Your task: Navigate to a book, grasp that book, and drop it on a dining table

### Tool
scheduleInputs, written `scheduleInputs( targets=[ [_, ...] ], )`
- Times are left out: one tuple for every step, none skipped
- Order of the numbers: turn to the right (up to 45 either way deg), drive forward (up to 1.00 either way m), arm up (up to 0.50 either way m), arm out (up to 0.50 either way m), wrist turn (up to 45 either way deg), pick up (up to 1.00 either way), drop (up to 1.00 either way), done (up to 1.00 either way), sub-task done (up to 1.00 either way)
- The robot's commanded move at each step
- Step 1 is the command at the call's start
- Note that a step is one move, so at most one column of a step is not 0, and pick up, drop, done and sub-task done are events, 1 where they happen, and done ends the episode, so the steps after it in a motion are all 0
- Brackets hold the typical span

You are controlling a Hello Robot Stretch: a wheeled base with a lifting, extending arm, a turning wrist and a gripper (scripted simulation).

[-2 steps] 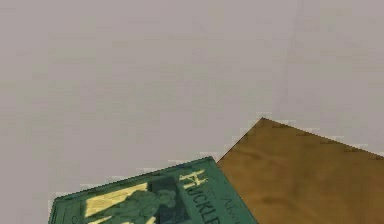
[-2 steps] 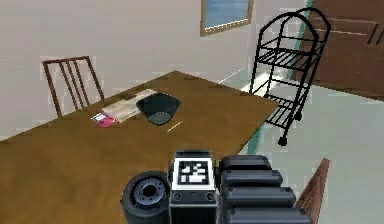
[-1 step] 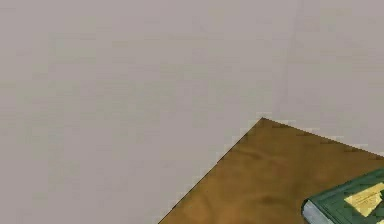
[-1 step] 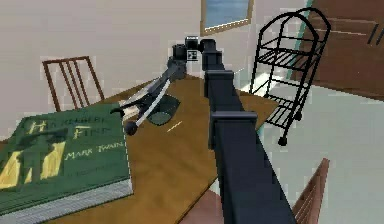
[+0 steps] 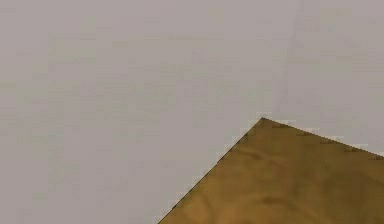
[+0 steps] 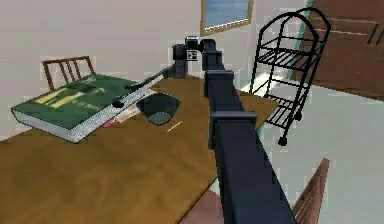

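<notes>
A thick green book [image 6: 62, 106] is held above the wooden table [image 6: 120, 170] at the arm side view's left. The dark arm [image 6: 235, 130] rises from the bottom edge and reaches over the table. At its far end, left of the white marker squares, the gripper [image 6: 128, 98] stretches its thin fingers [image 6: 150, 82] toward the book's right edge. The fingertips end at the book, and the gripper holds it. A dark rounded shape [image 6: 156, 108] sits under the fingers on the tabletop; what it is I cannot tell.
A wooden chair [image 6: 68, 70] stands behind the table by the book. A black wire rack [image 6: 290, 70] stands on the floor to the right, beside a window [image 6: 228, 14]. Another chair back [image 6: 312, 195] is at the bottom right. The forward view has grey walls meeting in a corner and a brown wooden surface [image 5: 290, 175].
</notes>
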Motion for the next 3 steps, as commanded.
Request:
scheduleInputs(
  targets=[
    [0.0, 0.0, 0.0, 0.0, 45.0, 0.0, 0.0, 0.0, 0.0],
    [0.0, 0.0, -0.32, 0.0, 0.0, 0.0, 0.0, 0.0, 0.0],
    [0.0, 0.0, 0.0, 0.0, 0.0, 0.0, 1.0, 0.0, 0.0]
  ],
)
